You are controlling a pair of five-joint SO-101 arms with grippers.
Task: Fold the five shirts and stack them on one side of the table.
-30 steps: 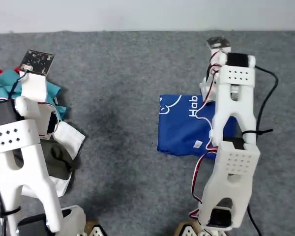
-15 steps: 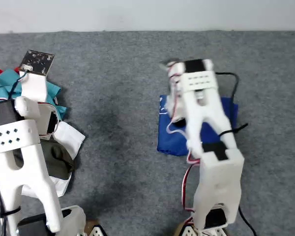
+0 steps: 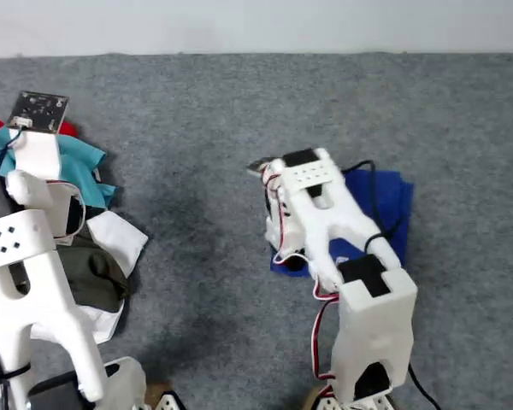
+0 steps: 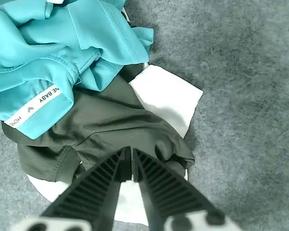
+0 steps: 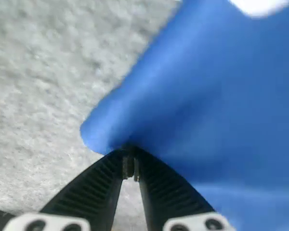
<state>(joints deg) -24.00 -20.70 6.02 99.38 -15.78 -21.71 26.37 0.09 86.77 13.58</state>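
Blue shirt (image 3: 393, 205) sits right of centre on the bench (image 3: 197, 128), corner pinched by the right end effector (image 5: 130, 168), arm folded low. Left end effector (image 4: 131, 163), closed up, hangs over the shirt pile (image 4: 101, 113).

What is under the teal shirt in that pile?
A dark olive shirt lies partly beneath the teal shirt, with a white shirt under that. How far either runs below the teal cloth is covered.

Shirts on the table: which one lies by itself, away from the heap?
The blue shirt, alone by the right arm; the teal shirt, dark green shirt and white shirt are heaped together on the left.
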